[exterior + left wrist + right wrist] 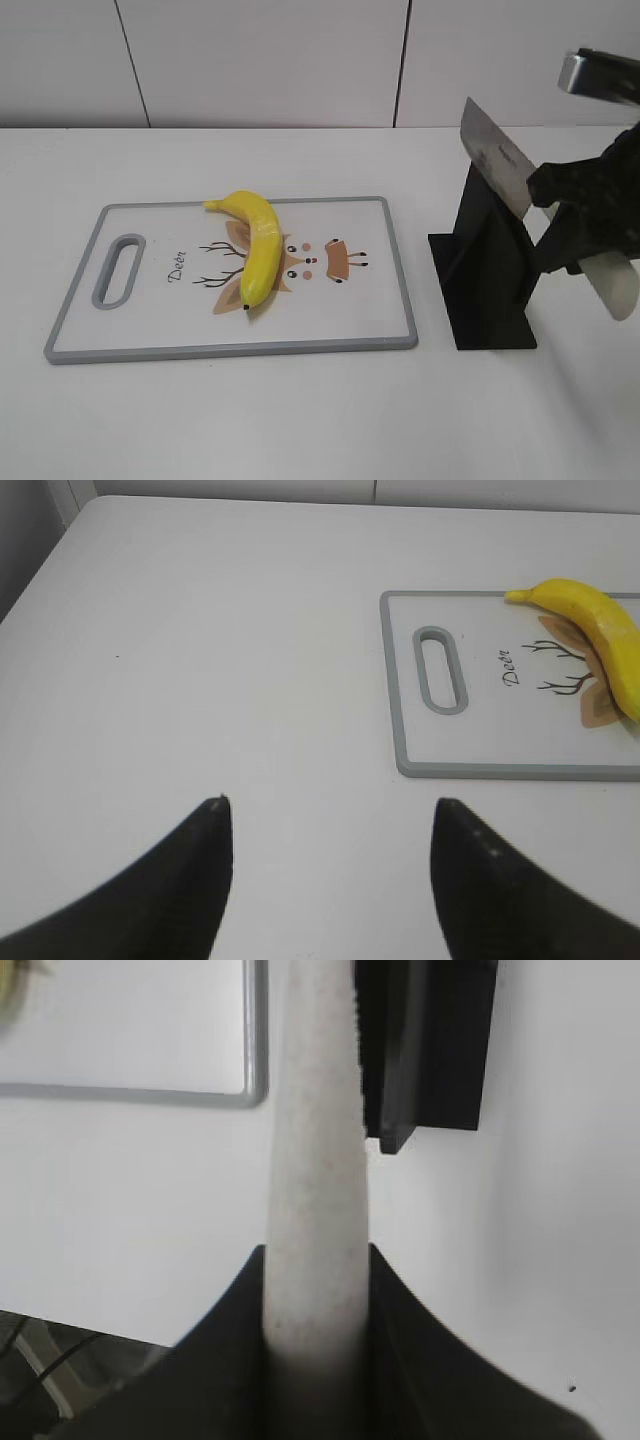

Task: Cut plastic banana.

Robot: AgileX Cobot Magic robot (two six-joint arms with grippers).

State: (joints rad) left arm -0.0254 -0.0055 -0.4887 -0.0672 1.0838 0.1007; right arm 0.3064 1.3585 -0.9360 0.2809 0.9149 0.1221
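The plastic banana (258, 248) lies on a white cutting board (380, 300), stem toward the back left; it also shows in the left wrist view (600, 630). My right gripper (575, 205) is shut on the white handle (315, 1160) of a knife, right of the board. The steel blade (495, 155) points up and left above a black knife stand (485, 270). My left gripper (330, 810) is open and empty over bare table, left of the board (410, 680). It is out of the exterior view.
The board has a grey rim, a handle slot (118, 268) at its left end and a deer drawing. The black stand (425, 1050) sits just right of the board's corner (255, 1060). A white wall runs behind the table.
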